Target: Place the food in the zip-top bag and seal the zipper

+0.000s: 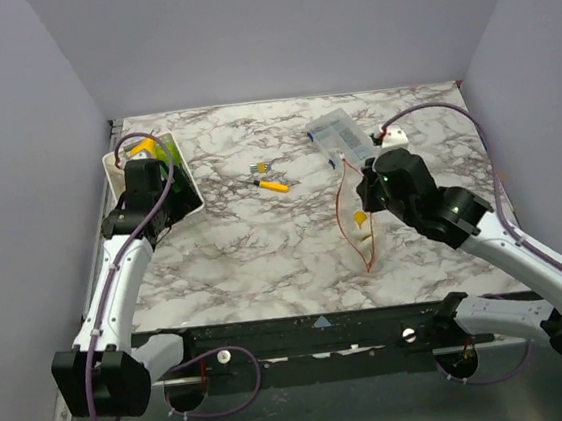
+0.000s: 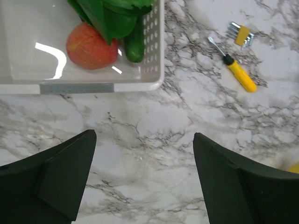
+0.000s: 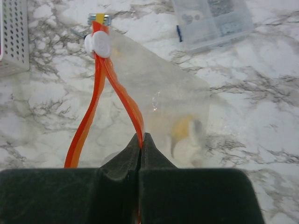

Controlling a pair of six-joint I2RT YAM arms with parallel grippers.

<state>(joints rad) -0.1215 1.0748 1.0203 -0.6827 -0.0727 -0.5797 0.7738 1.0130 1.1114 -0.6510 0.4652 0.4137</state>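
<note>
The clear zip-top bag (image 3: 159, 84) hangs from my right gripper (image 3: 141, 139), which is shut on one side of its orange-red zipper strip (image 3: 122, 95). The mouth gapes open, with the white slider (image 3: 98, 44) at the far end. A yellow and white food piece (image 3: 187, 137) lies inside the bag; it also shows in the top view (image 1: 361, 219). My left gripper (image 2: 145, 172) is open and empty over bare marble just in front of the white basket (image 2: 154, 56). The basket holds a pink-red fruit (image 2: 91, 45), a green leafy vegetable (image 2: 117, 14) and a dark green cucumber (image 2: 135, 44).
A yellow-handled screwdriver (image 2: 238, 72) and a small hex key set (image 2: 241, 35) lie mid-table. A rigid clear box with blue edges (image 1: 339, 136) sits at the back right. Grey walls enclose the table.
</note>
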